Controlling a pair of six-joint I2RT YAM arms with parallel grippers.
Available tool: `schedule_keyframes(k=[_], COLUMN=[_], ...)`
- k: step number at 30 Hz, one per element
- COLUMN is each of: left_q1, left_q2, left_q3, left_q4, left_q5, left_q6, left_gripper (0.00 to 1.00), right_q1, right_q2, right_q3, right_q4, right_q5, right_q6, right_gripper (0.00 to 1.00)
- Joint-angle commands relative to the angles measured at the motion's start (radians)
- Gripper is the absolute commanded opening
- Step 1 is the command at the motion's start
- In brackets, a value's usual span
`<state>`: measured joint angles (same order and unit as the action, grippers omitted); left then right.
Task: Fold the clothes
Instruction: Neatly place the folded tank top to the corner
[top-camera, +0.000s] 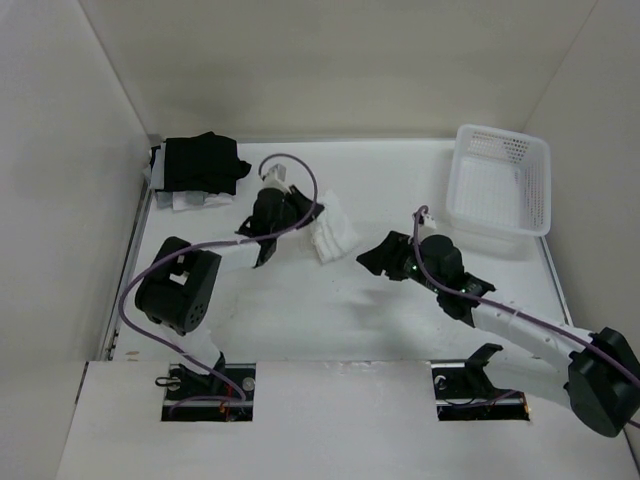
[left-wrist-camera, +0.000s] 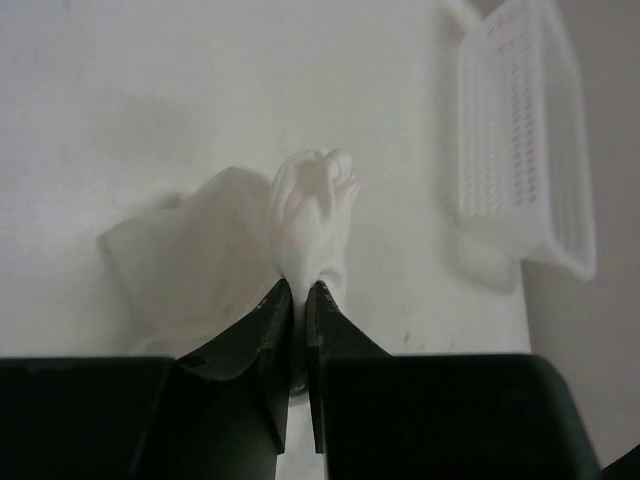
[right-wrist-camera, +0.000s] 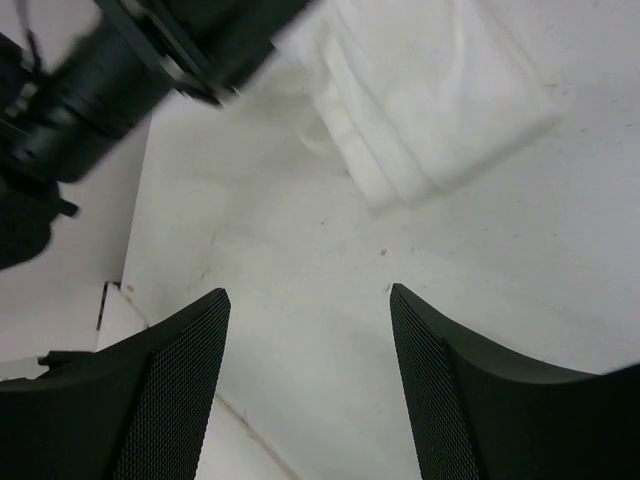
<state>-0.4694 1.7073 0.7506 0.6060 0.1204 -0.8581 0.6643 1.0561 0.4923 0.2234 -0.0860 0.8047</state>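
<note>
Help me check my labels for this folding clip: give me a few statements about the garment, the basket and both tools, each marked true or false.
1. The left tool is shut on a bunched edge of the white garment. True.
2. The right tool grips the garment. False: it is open and holds nothing, with bare table between its fingers.
3. The garment lies inside the white basket. False: it lies on the table, left of the basket.
4. The black garments sit at the table's far left corner. True.
</note>
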Motion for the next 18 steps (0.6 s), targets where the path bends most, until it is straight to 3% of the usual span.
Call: schedule_keyframes(k=[1, 7, 11, 12, 14, 15, 18], left_q1=[0.093, 0.333, 0.554, 0.605, 0.678, 0.708, 0.752], left_q2=[-0.041, -0.006, 0.047, 0.076, 0.139, 0.161, 0.163], left_q3=[0.209, 0.444, 0.472, 0.466, 0.445, 0.431, 0.322], left_q4=[-0.043, -0.118, -0.097, -0.085, -0.061, -0.066, -0.042], left_q5=[0.028, 0.044, -0.042, -0.072, -0.111, -0.116, -0.151], left_q6=[0.073, 0.056, -0.069, -0.093, -0.123, -0.124, -0.156], left_gripper=[0.00, 0.00, 0.10, 0.17, 0.42, 0.49, 0.58], right_q1=[-0.041, -0.065, -0.061, -0.061, -0.058, -0.052, -0.030], right_q2=[-0.024, 0.010, 0.056, 0.070, 0.088, 0.094, 0.114], right_q3=[0.003, 0.043, 0.060, 0.063, 0.071, 0.074, 0.074], right_q4=[0.027, 0.005, 0.010, 0.013, 0.014, 0.016, 0.017], right_q5=[0.002, -0.026, -0.043, -0.044, -0.047, -0.047, -0.049], right_q6=[-0.015, -0.038, -0.044, -0.044, -0.045, -0.047, -0.048], right_gripper=[0.70, 0.71, 0.71, 0.71, 0.71, 0.71, 0.71])
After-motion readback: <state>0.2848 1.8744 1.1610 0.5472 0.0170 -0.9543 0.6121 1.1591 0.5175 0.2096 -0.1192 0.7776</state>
